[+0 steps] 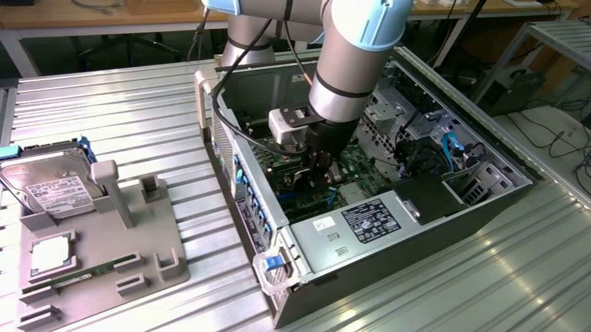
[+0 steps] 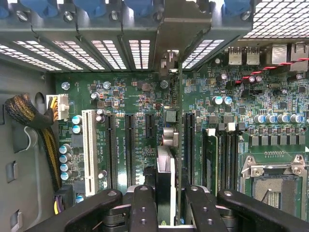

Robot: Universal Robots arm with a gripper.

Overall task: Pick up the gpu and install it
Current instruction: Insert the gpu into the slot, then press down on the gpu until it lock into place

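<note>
Gripper [image 2: 166, 205]: lowered inside the open computer case [image 1: 480, 207], above the motherboard [image 2: 130, 96]; black fingers [image 2: 145, 208] closed on the gpu.
Gpu [image 2: 166, 169]: clamped edge-on between the fingers, a thin dark card standing upright and reaching away from the fingertips toward the rear wall of the case; pale bracket strip [image 2: 175, 63] at its far end, close to the vented slot covers [image 2: 104, 50].
Seating: cannot tell whether the card's lower edge touches a slot.
Expansion slots [image 2: 130, 145]: long black ones on either side of the held card, a white one [image 2: 89, 145] farther out past one finger.
Memory slots [image 2: 222, 159]: beyond the other finger, with the bare CPU socket [image 2: 277, 183] further off.
Cable bundle [image 2: 34, 125]: braided, hanging by the case wall, well clear of the fingers.
Arm [image 1: 356, 62]: grey with blue caps, reaching down into the case from above.
Parts tray [image 1: 102, 256]: on the table at the exterior view's left, well apart from the fingers, carrying a hard drive [image 1: 51, 183], a processor [image 1: 52, 252] and a green memory stick [image 1: 88, 270].
</note>
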